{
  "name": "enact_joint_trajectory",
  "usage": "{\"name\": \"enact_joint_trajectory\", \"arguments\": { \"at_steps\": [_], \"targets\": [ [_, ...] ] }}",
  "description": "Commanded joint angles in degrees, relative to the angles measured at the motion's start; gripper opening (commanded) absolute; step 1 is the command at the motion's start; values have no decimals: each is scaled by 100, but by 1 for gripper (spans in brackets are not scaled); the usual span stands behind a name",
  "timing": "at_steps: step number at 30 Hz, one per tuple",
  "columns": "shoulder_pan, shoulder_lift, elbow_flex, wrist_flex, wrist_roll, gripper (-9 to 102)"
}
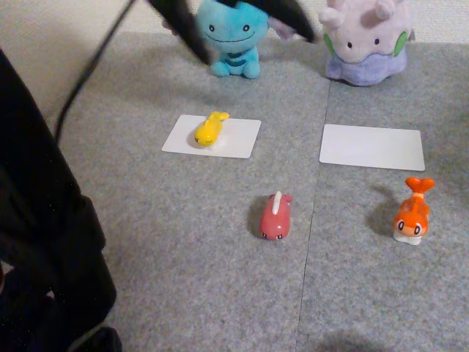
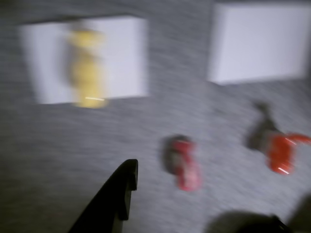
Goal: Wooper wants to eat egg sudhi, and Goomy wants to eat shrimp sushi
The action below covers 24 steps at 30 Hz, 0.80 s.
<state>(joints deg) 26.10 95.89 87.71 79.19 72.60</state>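
The light blue Wooper (image 1: 233, 33) sits at the back of the grey carpet, and the pale lilac Goomy (image 1: 366, 40) is to its right. In front of Wooper, the yellow egg sushi (image 1: 209, 128) (image 2: 86, 73) lies on the left white card (image 1: 238, 139) (image 2: 126, 53). The orange shrimp sushi (image 1: 412, 213) (image 2: 281, 153) stands on the carpet, in front of the bare right card (image 1: 371, 147) (image 2: 260, 41). My gripper (image 1: 253, 44) (image 2: 199, 194) hangs open high above the carpet and holds nothing. In the other view its black fingers (image 1: 183, 29) frame Wooper. The wrist view is blurred.
A pink-red figure with a white stripe (image 1: 275, 216) (image 2: 184, 162) lies in the middle of the carpet, between the cards and the front. The arm's black body (image 1: 44, 235) covers the left side of the other view, and a cable (image 1: 91, 62) runs up from it.
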Motion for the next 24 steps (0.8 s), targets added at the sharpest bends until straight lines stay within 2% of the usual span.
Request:
{"name": "enact_joint_trajectory", "arguments": {
  "at_steps": [1, 6, 10, 24],
  "targets": [
    [1274, -114, -167, -114, -800, 50],
    [2399, -1213, -158, -606, -1696, 50],
    [2865, -2268, -211, -888, -2188, 50],
    [2892, -2821, -211, -1494, -2180, 50]
  ]
}}
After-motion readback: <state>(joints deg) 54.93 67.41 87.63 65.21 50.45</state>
